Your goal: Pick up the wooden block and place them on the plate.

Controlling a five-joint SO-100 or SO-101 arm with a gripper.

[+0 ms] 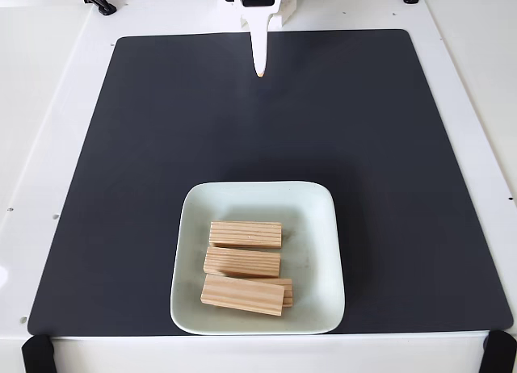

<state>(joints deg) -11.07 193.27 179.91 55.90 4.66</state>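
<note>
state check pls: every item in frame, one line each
wooden blocks: all on the plate, lying flat; three in a row, a fourth partly hidden under the nearest.
plate: upright on the dark mat, near its front edge.
gripper: at the mat's far edge, holding nothing; open or shut unclear.
dark mat: flat on the table.

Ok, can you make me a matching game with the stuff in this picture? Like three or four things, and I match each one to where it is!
Things:
1. wooden blocks
2. plate
3. gripper
4. black mat

Places:
A. at the top edge of the fixed view, pointing down at the mat
B. lying on the plate
C. covering most of the white table
D. on the mat, near the bottom edge of the fixed view

Pairs: 1-B, 2-D, 3-A, 4-C
</note>
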